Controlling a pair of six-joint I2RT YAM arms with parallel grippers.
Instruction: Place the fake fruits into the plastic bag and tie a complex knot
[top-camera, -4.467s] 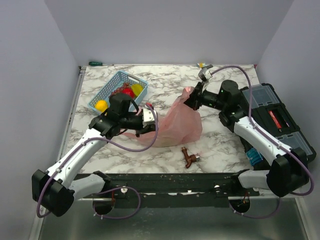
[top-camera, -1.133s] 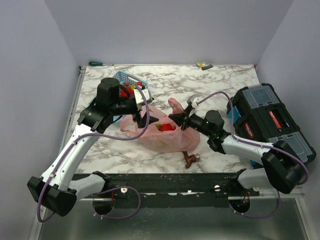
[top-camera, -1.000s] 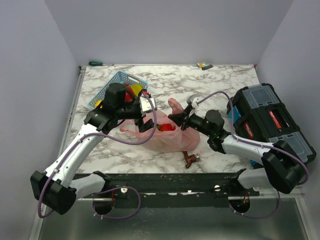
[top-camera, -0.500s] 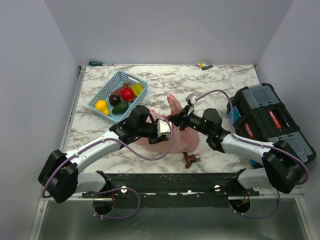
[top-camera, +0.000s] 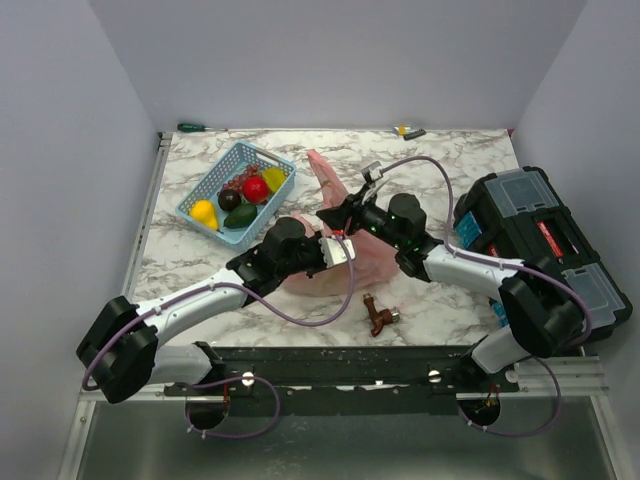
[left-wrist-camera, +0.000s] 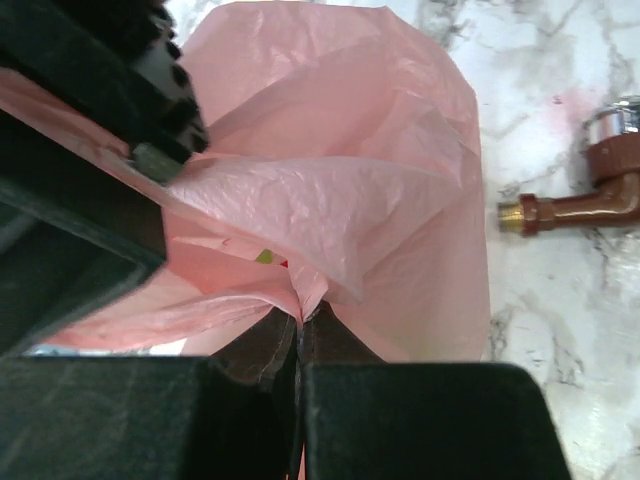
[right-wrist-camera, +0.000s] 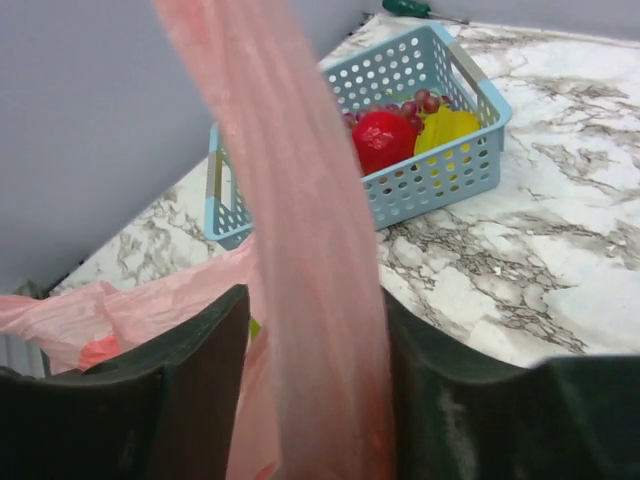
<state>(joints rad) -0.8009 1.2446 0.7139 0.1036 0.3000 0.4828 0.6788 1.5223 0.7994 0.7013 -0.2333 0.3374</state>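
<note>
Pretty bare setup: plain pale lilac-grey back wall (top-camera: 330, 60), with matching side walls boxing it in. The desk (top-camera: 450, 160) is white marble-look with grey veining, evenly lit. A black rail (top-camera: 330, 362) runs along its near edge, with dull grey metal below.

left gripper (left-wrist-camera: 300, 320): clamped, arm stretched forward | right gripper (right-wrist-camera: 316, 320): jaws parted, arm reaching left

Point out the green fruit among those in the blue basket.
The green fruit: elongated, lying along the basket's near wall, just below the red fruit. The others are yellow, red or dark.
</note>
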